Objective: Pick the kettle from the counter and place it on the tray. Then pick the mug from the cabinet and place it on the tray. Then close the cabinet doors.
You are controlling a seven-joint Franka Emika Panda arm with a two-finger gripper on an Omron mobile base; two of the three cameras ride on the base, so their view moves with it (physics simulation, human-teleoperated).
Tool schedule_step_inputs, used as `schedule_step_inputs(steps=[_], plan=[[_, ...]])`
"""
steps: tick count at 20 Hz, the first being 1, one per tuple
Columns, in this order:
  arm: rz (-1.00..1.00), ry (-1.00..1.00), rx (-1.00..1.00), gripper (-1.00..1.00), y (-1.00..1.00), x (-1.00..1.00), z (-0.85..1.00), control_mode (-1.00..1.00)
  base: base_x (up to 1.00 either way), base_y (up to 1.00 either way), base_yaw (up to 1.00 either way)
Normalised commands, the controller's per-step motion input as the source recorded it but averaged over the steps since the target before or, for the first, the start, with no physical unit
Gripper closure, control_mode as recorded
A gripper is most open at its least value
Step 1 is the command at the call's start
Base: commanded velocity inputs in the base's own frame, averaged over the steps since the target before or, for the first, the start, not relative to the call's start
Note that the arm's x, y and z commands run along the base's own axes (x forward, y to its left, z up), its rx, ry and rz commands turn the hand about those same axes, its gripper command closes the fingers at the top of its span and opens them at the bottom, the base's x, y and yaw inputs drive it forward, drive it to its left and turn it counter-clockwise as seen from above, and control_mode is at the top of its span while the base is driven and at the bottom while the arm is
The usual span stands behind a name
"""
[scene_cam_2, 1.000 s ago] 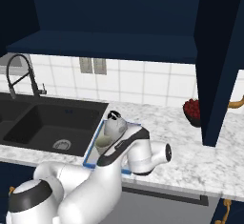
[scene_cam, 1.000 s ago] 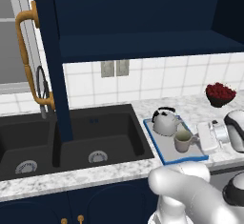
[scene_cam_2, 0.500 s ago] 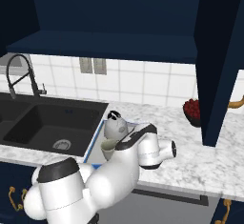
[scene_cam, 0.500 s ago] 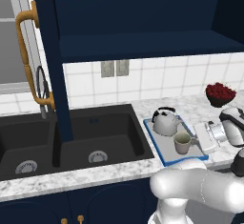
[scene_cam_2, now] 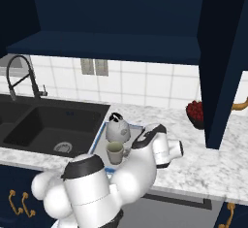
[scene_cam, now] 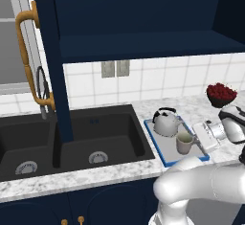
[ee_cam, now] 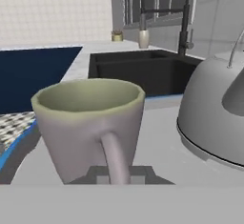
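Observation:
The beige-grey mug [ee_cam: 89,123] stands upright on the blue-rimmed grey tray [scene_cam: 161,158], in front of the silver kettle [scene_cam: 166,122], which also rests on the tray. My gripper [ee_cam: 122,175] is level with the tray and shut on the mug's side handle, one dark fingertip on each side of it. From the left base view, the gripper [scene_cam: 197,140] reaches the mug [scene_cam: 184,142] from the right. The right base view shows mug [scene_cam_2: 115,152], kettle [scene_cam_2: 117,127] and tray [scene_cam_2: 99,141] on the speckled counter [scene_cam_2: 203,159]. Both cabinet doors [scene_cam: 48,51] [scene_cam_2: 220,62] stand open.
A black double sink [scene_cam: 72,138] with a dark faucet [scene_cam_2: 19,72] lies left of the tray. A dark bowl of red fruit [scene_cam: 221,94] sits at the back right of the counter. The navy cabinet shelf [scene_cam: 143,44] hangs above. My white arm crosses the foreground.
The arm's elbow has swung across the foreground. The hand and the mug have shifted slightly; the kettle has stayed where it was on the tray.

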Motion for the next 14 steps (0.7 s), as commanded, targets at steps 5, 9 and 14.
schedule_step_inputs(steps=[5, 9, 14], plan=[[0.02, 0.0, 0.0, -1.0, -0.04, -0.09, -0.04, -1.0, 0.0, 0.0, 0.0], [0.0, 0.0, 0.0, -1.0, 0.0, -0.1, 0.08, -1.0, 0.0, 0.0, 0.0], [0.0, 0.0, 0.0, -1.0, 0.05, -0.02, 0.29, -1.0, 0.0, 0.0, 0.0]])
